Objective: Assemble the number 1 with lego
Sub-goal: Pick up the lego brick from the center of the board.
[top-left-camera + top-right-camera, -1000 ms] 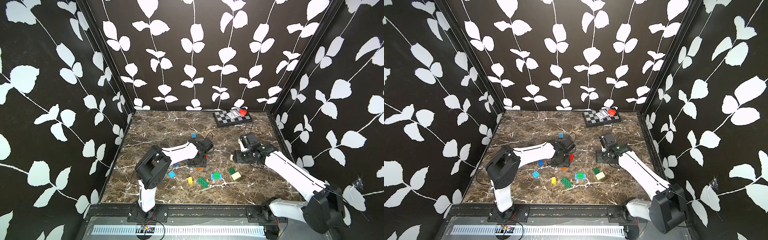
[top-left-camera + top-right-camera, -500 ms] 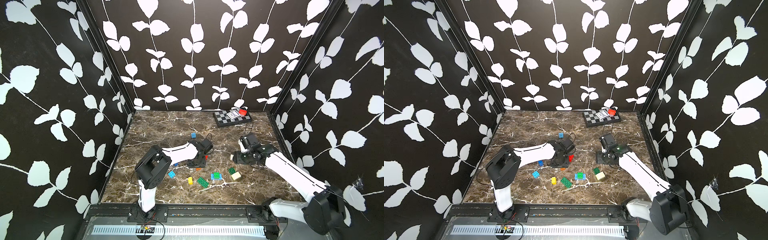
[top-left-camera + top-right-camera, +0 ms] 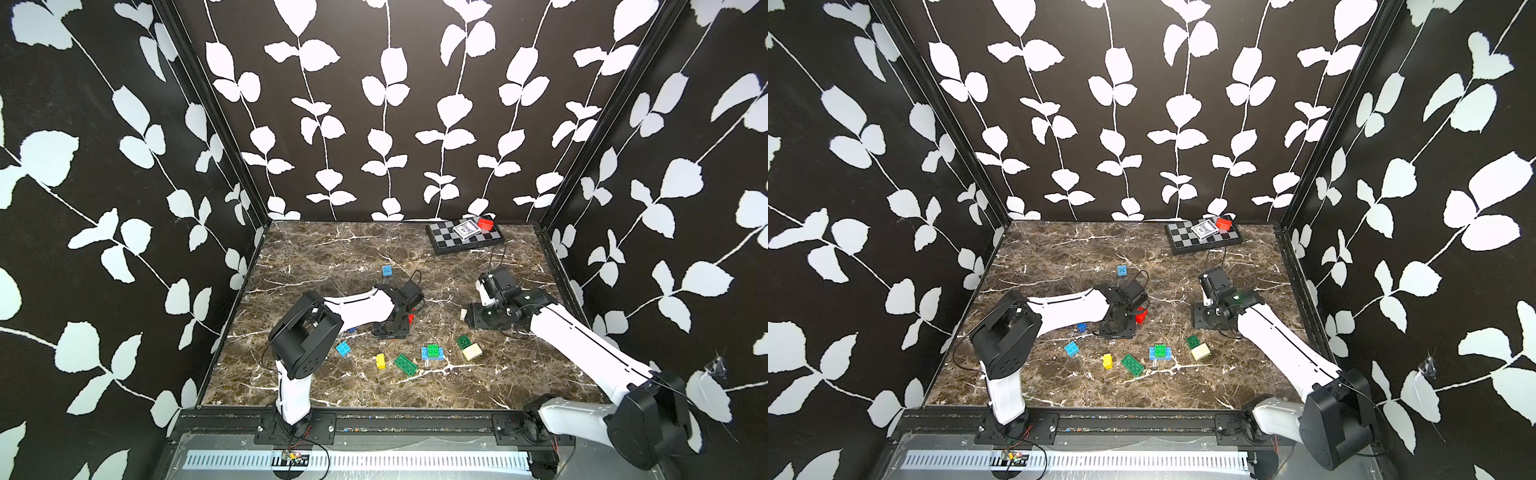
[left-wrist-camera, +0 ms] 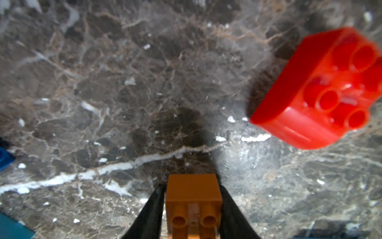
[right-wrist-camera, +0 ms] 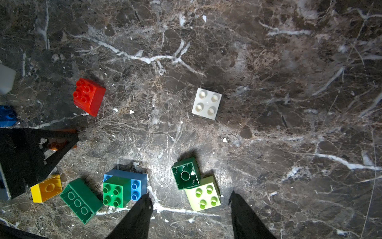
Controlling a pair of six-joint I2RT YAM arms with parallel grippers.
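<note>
A brown marble tabletop [image 3: 332, 257] is enclosed by black walls [image 3: 374, 104] printed with white leaves. In the left wrist view, an orange brick [image 4: 193, 192] is between the jaws of the left gripper [image 4: 192, 187]: both black fingers [image 4: 153, 209] are closing on its sides, and its studs are turned toward the camera. A red brick [image 4: 318, 91] is seen on the marble off to one side, apart from the jaws. The right gripper [image 5: 190, 195] is held open over the table, with nothing gripped between its jaws. A pale green brick [image 5: 203, 194] lies just ahead of the gap, touching an upturned dark green brick [image 5: 186, 173]. A green brick [image 5: 115, 192] is stacked on a blue brick [image 5: 137, 182] just beside one fingertip. A white brick [image 5: 206, 103] lies alone farther out.
</note>
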